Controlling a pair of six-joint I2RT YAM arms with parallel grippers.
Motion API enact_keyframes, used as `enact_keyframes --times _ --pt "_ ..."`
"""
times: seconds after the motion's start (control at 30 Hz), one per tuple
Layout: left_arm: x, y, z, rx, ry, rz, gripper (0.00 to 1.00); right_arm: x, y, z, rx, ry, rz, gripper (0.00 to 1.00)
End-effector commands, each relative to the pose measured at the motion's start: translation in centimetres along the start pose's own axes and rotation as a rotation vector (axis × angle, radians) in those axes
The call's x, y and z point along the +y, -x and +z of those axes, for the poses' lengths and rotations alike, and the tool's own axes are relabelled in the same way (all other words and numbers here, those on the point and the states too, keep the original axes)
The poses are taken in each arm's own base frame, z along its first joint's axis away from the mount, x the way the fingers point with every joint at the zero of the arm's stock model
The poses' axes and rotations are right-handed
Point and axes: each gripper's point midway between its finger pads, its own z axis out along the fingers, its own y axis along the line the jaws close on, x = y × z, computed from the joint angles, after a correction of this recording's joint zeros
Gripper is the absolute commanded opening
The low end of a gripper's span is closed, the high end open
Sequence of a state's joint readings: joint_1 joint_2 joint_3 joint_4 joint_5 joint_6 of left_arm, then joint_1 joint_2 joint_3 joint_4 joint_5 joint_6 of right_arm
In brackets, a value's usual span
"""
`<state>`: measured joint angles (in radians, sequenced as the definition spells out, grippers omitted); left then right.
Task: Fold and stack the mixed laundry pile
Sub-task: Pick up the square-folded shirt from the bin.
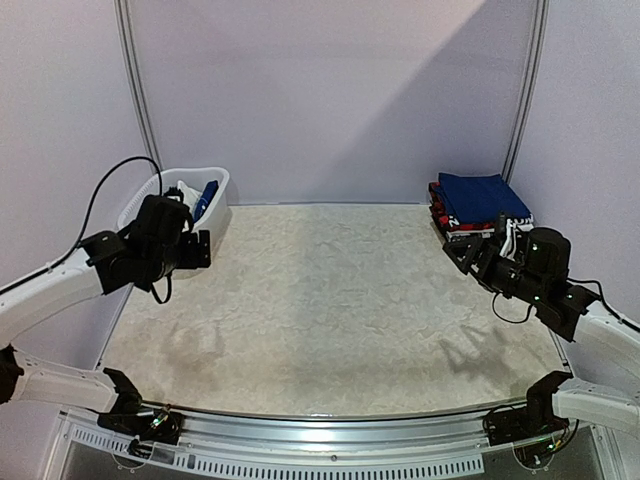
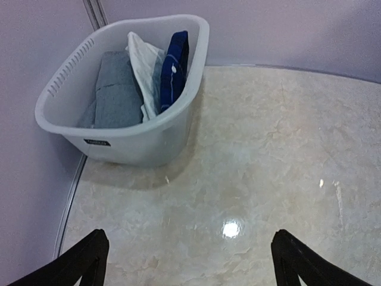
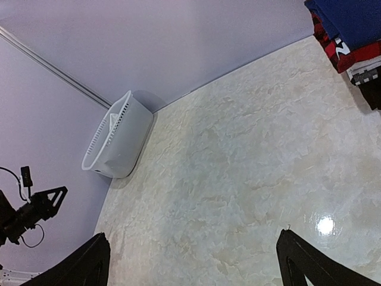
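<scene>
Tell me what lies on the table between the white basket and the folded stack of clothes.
Nothing: only bare tabletop stretches from the basket to the folded stack, clearest in the top view.

1. Left arm (image 1: 50, 290): white link shells, black wrist block, loose black cable loop.
2. Right arm (image 1: 605, 335): same white/black build, black cable at wrist.
3. Left gripper (image 2: 189, 235): black wedge fingers (image 2: 83, 262).

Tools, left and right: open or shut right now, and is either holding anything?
Left tool: open, holding nothing.
Right tool: open, holding nothing.
</scene>
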<state>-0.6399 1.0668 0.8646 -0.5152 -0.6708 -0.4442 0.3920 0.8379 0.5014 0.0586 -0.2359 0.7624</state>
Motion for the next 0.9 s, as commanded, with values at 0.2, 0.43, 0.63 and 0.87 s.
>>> enact_keyframes --times 0.2,0.43,0.63,0.87 --pt "-0.8 5.7 4.0 0.061 0.030 -0.028 0.84 -0.9 0.3 -1.2 -0.050 -0.050 -0.037 0.99" --pt "1.6 9.2 9.2 0.097 0.048 -0.155 0.75 -0.4 0.4 -1.6 -0.056 -0.035 -0.051 0.99" --pt "3.2 10.2 14.5 0.155 0.013 -0.234 0.73 -0.9 0.3 -1.7 -0.049 -0.060 -0.056 0.99" --pt "6.0 10.7 20.5 0.208 -0.020 -0.343 0.61 -1.3 0.2 -1.4 -0.042 -0.077 -0.065 0.99"
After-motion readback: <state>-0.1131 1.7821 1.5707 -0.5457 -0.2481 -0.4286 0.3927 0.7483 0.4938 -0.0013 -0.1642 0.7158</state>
